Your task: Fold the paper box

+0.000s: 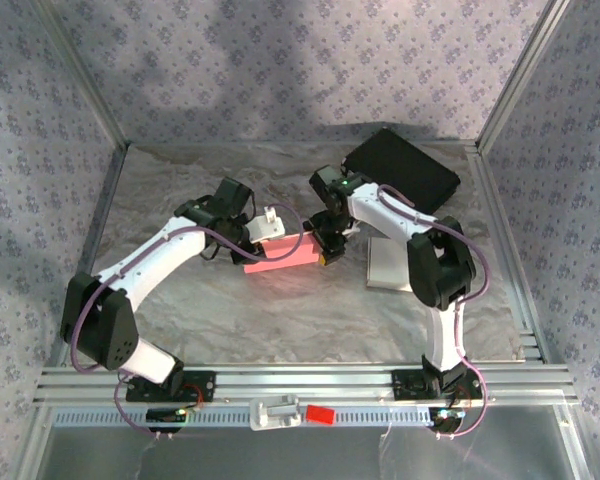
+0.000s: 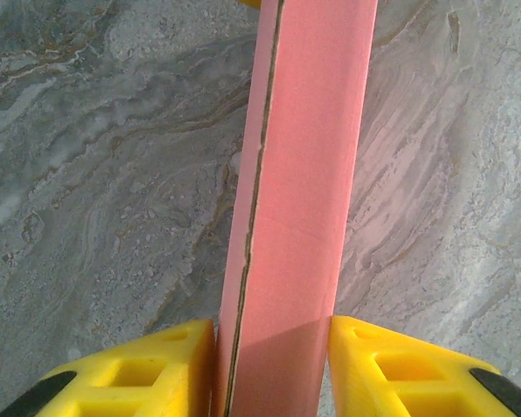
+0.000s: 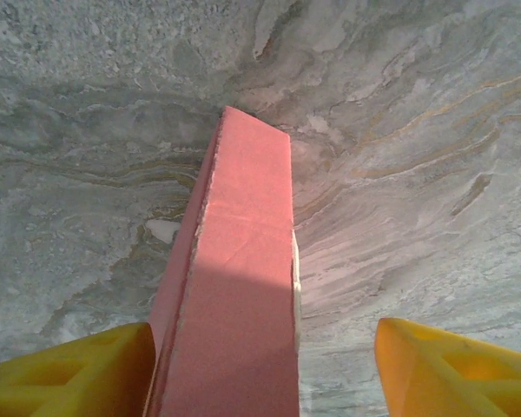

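Marbled grey tabletop (image 1: 280, 320) carried the pink paper box (image 1: 280, 252) at its middle. The left gripper (image 2: 273, 347) clamped one end; the right gripper (image 3: 260, 356) stood open astride the other, and a black case (image 1: 400, 170) lay beyond the box.

Your left arm (image 1: 145, 262) folds at an elbow low on the left and reaches inward toward the middle. Its left gripper (image 1: 263, 236) has both yellow fingers (image 2: 148, 369) pressed flat against opposite faces of the paper box (image 2: 300, 174). Your right arm (image 1: 435, 270) stands upright from its base, with the forearm reaching left and the wrist tipped down. The right gripper (image 1: 326, 250) has its jaws spread. One finger touches the box, and the other finger (image 3: 443, 365) sits apart from it.
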